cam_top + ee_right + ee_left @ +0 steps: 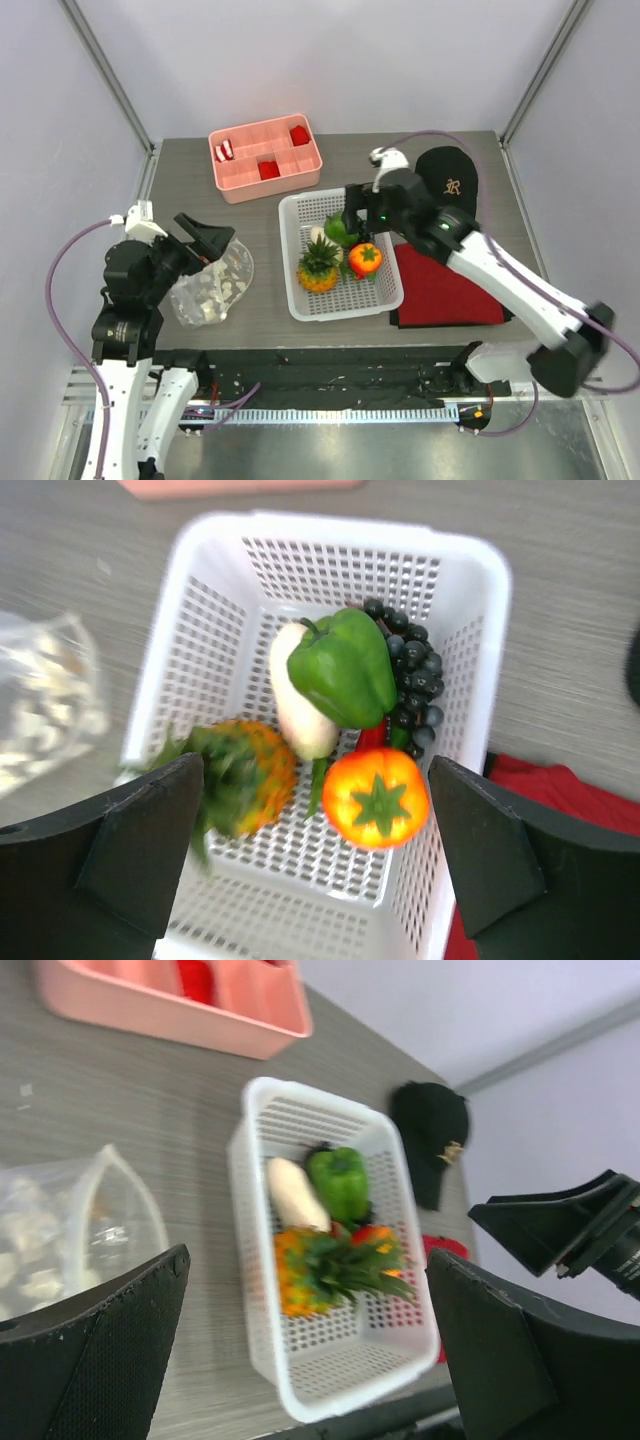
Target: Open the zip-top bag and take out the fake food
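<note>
hovering above the white perforated plastic basket [470, 570], the right gripper [320, 825] is seen with its jaws spread wide and nothing gripped. framed between those jaws, the fake food [320, 265] is found lying in the basket: a yellow plastic pineapple with green crown [240, 780], an orange-red tomato [375, 795], a green pepper [345, 670], dark grapes [415, 675] and a whitish piece [295, 715]. over to the left gripper [300, 1350]: jaws also held wide apart, empty. the clear, crinkly polka-dot zip-top bag [60, 1230] is spotted on the grey wood-grain table [190, 1160], just beyond its left finger, beside the basket without touching it.
</note>
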Available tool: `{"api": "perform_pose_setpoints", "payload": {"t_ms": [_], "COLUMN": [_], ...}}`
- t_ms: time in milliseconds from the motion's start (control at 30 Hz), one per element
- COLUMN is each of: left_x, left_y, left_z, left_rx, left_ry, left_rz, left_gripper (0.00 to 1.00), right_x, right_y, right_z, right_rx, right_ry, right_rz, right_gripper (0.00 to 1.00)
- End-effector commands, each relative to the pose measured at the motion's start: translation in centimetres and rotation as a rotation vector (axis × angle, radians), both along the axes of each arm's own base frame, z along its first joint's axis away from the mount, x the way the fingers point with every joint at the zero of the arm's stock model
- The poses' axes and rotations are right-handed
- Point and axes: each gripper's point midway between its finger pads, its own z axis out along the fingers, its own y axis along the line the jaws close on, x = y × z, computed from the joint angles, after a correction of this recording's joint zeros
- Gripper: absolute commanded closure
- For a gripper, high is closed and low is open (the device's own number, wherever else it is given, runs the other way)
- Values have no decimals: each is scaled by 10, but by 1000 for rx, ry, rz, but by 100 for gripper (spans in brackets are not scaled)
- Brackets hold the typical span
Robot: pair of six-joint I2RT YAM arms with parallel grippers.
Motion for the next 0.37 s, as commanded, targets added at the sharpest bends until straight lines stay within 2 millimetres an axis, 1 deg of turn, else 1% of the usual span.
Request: {"api": "perform_pose_setpoints", "payload": {"t_ms": [0, 33, 67, 100, 133, 167, 233, 267, 333], "left_x": [-12, -14, -14, -14, -17, -19, -21, -27, -24], "left_y": [-33, -40, -44, -49, -57, -63, -71, -81, -93], "left_z": [49, 55, 58, 60, 68, 74, 86, 97, 101], "left_rx": [-67, -77, -91, -102, -119, -141, -151, -154, -143], "left_ry": [-121, -137, -141, -143, -171, -183, -213, -234, -228], "left_rz": [-185, -227, -250, -269, -314, -336, -369, -412, -458], "left_gripper": [0, 0, 0, 0, 0, 0, 0, 0, 0], "right_x": [-35, -46, -53, -60, -67, -72, -78, -82, -86], "right_y": [-32, -40, -43, -47, -54, -58, -64, -70, -73], "right_z": [48, 64, 66, 62, 69, 63, 61, 60, 61], "right_rx": [142, 193, 204, 207, 226, 215, 218, 219, 229], "right_ry": [-75, -102, -103, -97, -114, -100, -101, -100, -100], "right_rz": [-81, -78, -69, -62, -69, -72, -78, -89, -95], "right_gripper": [0, 0, 0, 0, 0, 0, 0, 0, 0]}}
